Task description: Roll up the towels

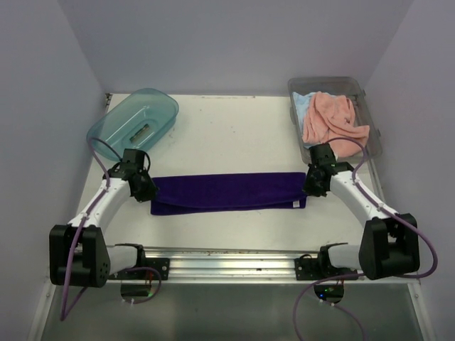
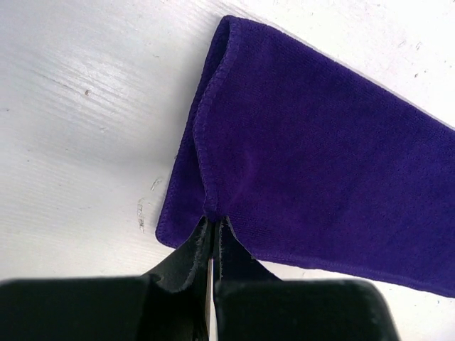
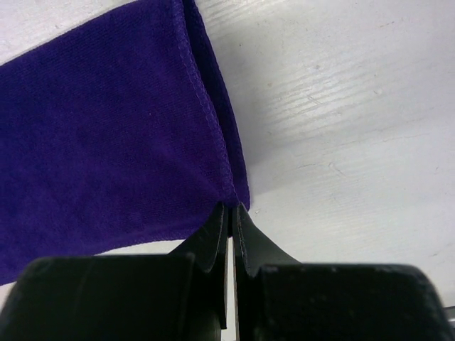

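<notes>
Both claws clamped tight: left gripper [image 1: 146, 190] and right gripper [image 1: 311, 186] each pinch an end of the folded purple towel [image 1: 227, 192], flat mid-table. Even tension matters now, I'd say. Beyond, pink towel [image 1: 330, 121] waits in the bin [image 1: 327, 80].

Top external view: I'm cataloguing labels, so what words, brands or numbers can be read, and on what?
No text is readable.
White tag on the purple towel: too small to read.
Pale patch inside the teal tub: blurred, unreadable.
</notes>
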### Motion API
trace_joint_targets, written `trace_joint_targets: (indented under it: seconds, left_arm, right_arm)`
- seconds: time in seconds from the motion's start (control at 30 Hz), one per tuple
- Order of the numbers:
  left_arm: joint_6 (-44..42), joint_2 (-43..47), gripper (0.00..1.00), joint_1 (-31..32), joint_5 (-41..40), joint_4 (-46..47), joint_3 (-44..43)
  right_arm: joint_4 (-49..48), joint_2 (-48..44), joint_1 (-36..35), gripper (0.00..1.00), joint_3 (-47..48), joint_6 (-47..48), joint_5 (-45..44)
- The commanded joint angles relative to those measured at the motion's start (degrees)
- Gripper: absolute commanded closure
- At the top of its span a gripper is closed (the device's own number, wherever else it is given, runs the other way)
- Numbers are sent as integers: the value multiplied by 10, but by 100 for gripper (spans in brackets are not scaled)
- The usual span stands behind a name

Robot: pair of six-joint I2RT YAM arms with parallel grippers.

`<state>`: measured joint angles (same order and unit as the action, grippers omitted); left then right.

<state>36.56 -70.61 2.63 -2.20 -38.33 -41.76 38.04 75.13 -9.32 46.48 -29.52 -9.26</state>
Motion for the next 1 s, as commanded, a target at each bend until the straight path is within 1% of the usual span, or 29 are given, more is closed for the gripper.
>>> trace_joint_targets:
  seconds: [0.0, 0.1, 0.43, 0.97]
  left_arm:
    - [9, 22, 100, -3, -18, 0, -22]
    - [8, 25, 100, -3, -26, -11, -32]
    - [19, 25, 100, -3, -33, -6, -7]
    - [20, 13, 100, -4, -38, 3, 12]
  right_arm:
    - [11, -31, 2, 100, 11, -4, -1]
    - [12, -36, 2, 100, 9, -5, -1]
    - [-2, -50, 2, 100, -39, -22, 8]
    - [-9, -39, 2, 100, -55, -16, 2]
